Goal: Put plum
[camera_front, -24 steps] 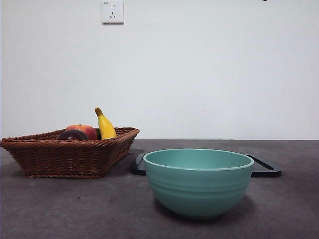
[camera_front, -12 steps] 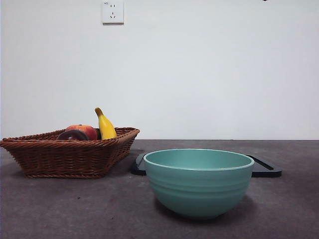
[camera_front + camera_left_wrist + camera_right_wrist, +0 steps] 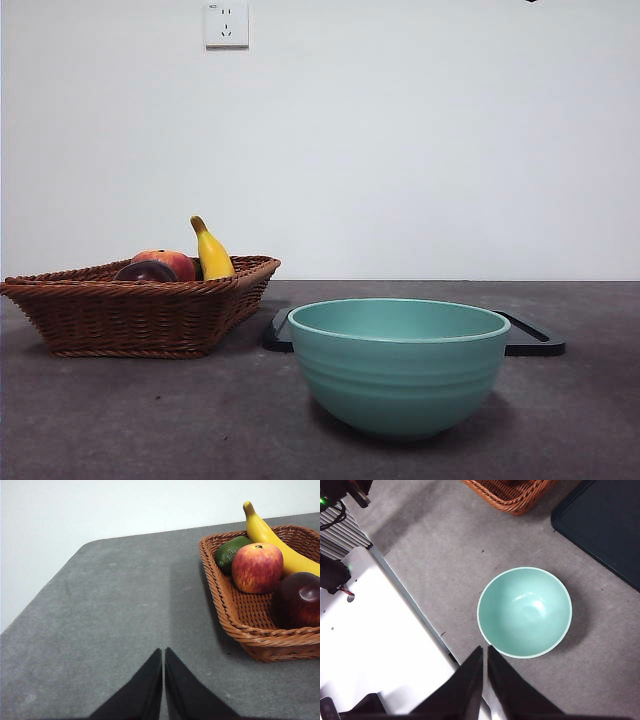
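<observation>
Resting in a woven brown wicker basket (image 3: 140, 315) at the left of the surface (image 3: 200, 420), the plum (image 3: 299, 600) is glossy, smooth and dark maroon, lying against the basket's near wall. Beside it sit a matte red-orange fruit (image 3: 257, 567) with yellow blush, a smooth yellow banana (image 3: 272, 537) whose stem rises above the rim, and a dull green fruit (image 3: 231, 552) partly hidden behind. The surface is grey and finely speckled. A teal bowl (image 3: 398, 365), round with ridged sides, stands apart from the basket; behind it lies a flat black tray (image 3: 530, 340) with a raised rim. A white wall socket (image 3: 226, 24) carries no legible writing. The left claw (image 3: 163, 680) hangs over bare surface well short of the basket, tips together. The right claw (image 3: 485, 675) is also closed, high above the bowl's edge.
</observation>
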`<state>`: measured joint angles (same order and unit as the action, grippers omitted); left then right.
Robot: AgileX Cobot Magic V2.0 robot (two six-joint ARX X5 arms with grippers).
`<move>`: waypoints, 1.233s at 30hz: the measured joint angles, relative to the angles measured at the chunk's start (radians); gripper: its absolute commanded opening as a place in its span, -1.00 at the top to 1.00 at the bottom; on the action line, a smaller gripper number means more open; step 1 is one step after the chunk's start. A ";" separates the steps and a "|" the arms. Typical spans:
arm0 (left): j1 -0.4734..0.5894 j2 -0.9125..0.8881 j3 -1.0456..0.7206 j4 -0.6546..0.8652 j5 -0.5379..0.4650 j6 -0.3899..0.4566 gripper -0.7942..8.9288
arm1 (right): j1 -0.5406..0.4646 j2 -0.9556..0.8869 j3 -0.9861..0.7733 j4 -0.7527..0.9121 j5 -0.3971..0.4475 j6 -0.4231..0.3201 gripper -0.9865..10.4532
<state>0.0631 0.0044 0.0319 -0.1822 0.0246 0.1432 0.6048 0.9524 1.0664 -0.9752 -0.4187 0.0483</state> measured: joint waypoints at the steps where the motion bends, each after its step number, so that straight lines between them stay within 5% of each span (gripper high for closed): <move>1: 0.000 0.000 0.000 0.000 0.000 0.000 0.82 | 0.000 0.000 0.000 0.000 0.000 0.000 0.82; 20: 0.000 0.000 0.000 0.000 0.000 0.000 0.82 | 0.000 0.000 0.000 0.000 0.000 -0.001 0.82; 24: 0.000 0.000 0.000 0.000 0.000 0.000 0.82 | -0.031 -0.006 0.000 0.016 0.029 -0.058 0.82; 29: 0.000 0.000 0.000 0.000 0.000 0.000 0.82 | -0.183 -0.101 -0.067 0.236 0.039 -0.131 0.82; 37: 0.000 0.000 0.000 0.000 0.000 0.000 0.82 | -0.523 -0.375 -0.349 0.566 0.080 -0.146 0.82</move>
<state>0.0631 0.0044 0.0319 -0.1822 0.0246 0.1432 0.0822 0.5770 0.7174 -0.4088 -0.3389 -0.0978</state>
